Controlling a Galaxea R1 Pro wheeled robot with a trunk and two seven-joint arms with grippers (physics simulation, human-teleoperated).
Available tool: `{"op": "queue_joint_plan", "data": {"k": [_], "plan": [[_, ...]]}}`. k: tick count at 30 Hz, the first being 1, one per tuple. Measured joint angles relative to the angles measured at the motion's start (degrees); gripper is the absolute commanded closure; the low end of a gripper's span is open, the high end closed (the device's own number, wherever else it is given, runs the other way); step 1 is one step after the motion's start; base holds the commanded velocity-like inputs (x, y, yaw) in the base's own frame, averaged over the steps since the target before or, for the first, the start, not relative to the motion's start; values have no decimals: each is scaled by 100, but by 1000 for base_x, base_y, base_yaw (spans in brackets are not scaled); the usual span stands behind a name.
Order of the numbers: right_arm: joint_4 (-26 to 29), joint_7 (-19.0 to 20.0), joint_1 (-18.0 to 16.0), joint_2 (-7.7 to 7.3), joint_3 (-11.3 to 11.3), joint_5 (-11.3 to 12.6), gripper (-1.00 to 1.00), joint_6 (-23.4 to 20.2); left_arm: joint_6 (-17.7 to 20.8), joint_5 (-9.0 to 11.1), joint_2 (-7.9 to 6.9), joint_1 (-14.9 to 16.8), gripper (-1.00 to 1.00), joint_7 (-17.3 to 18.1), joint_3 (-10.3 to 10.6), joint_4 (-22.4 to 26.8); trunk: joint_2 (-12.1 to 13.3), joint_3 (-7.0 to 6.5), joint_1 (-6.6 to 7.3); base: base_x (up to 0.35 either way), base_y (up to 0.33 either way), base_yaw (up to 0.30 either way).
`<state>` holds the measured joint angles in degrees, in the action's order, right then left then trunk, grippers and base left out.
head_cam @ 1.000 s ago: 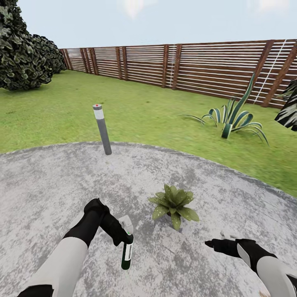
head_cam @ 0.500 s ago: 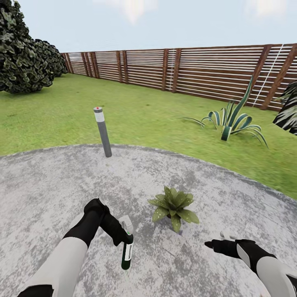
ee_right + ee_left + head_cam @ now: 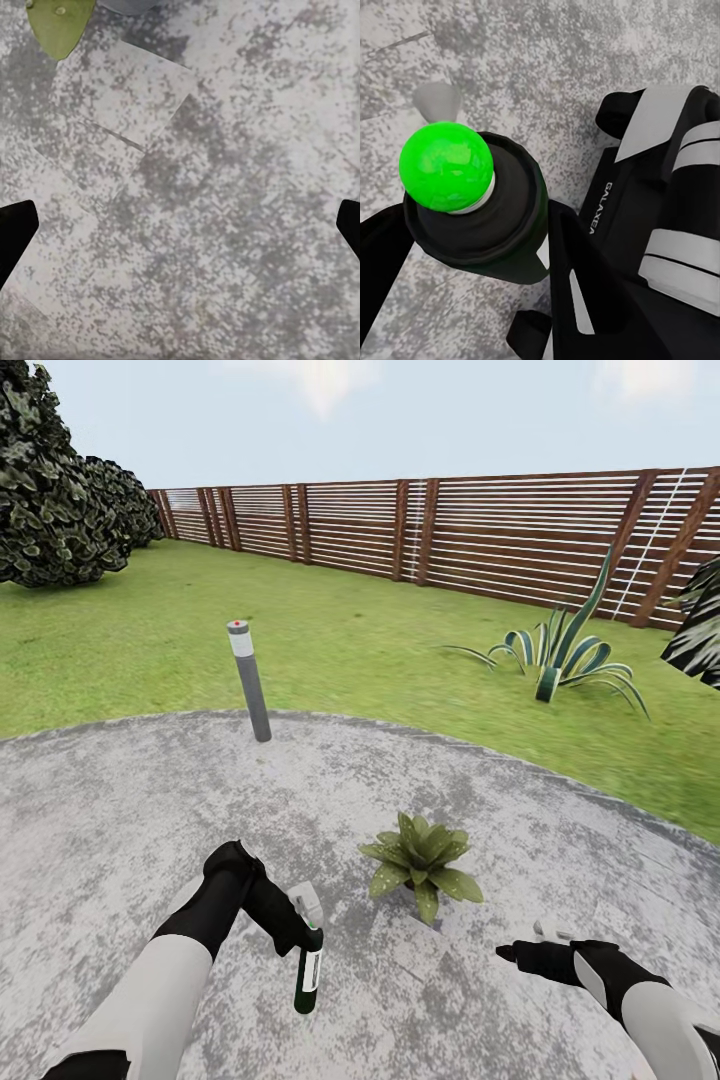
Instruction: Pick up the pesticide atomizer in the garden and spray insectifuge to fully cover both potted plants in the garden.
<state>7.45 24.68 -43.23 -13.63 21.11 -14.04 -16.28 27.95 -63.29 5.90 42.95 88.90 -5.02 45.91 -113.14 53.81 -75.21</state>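
Garden: a green lawn (image 3: 330,630) backed by a brown slatted wooden fence (image 3: 480,525), with dark leafy trees (image 3: 55,480) at the far left and a striped spiky agave (image 3: 560,650) on the grass at the right.
Paved patch: a round mottled grey paved patch (image 3: 120,810) takes up the near ground; both arms hang over it.
Lamp post: a tall grey lamp post (image 3: 250,680) with a red dot on top stands upright at the far edge of the paving, well apart from the arms.
Potted plant: one low rosette of speckled green leaves (image 3: 420,857) sits on the paving between the two arms, roughly midway. Its pot is hardly visible under the leaves. One leaf tip (image 3: 60,22) edges into the right wrist view.
Left gripper: the left gripper (image 3: 300,925) is clamped around the pesticide atomizer (image 3: 308,972), holding it near its top.
Atomizer: a slim dark bottle with a white label patch, hanging roughly upright just above the paving, beside the plant but not over it. The left wrist view shows its green top (image 3: 446,169).
Right gripper: the right gripper (image 3: 512,952) is spread wide and carries nothing.
Risk: spray released here would likely land on stone, since the bottle hangs short of the leaves.
Risk: swinging across low could clip the leaves or tip the pot.
Risk: the high grip may let the bottle swing or slip.
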Motion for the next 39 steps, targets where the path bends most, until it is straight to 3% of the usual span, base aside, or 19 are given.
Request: {"op": "queue_joint_plan", "data": {"k": [15,18,22,27,31,33,36,39], "plan": [[69,4,0,15,-38,-59,-100,2,26,-22,-14,0,100,24,-9,0,0,0,0,0,0,0],[137,14,0,2,-46,-74,-100,0,12,-14,-179,0,100,13,-37,0,0,0,0,0,0,0],[1258,-5,-9,-28,-44,-67,-100,-7,-161,1,-306,0,100,8,-47,0,0,-1,0,0,0,0],[3033,6,-8,-40,-31,-103,-100,-117,-992,3,-325,0,100,15,-74,-2,0,-1,0,0,0,0],[4067,55,-10,-37,-29,-494,-100,-653,-1480,0,-327,-5,100,18,-341,-7,0,0,0,0,0,0],[4288,402,-8,-31,-191,-646,-100,-841,-1805,-6,-331,-39,100,19,-508,-9,0,0,0,0,0,0],[4568,1646,-6,-37,-952,-753,-100,-952,-2320,-16,-335,-115,100,28,-821,-10,0,0,0,0,0,0],[4700,2503,-6,-37,-1273,-787,-100,-970,-2483,-20,-335,-135,100,38,-1041,-9,0,0,0,0,0,0]]}}
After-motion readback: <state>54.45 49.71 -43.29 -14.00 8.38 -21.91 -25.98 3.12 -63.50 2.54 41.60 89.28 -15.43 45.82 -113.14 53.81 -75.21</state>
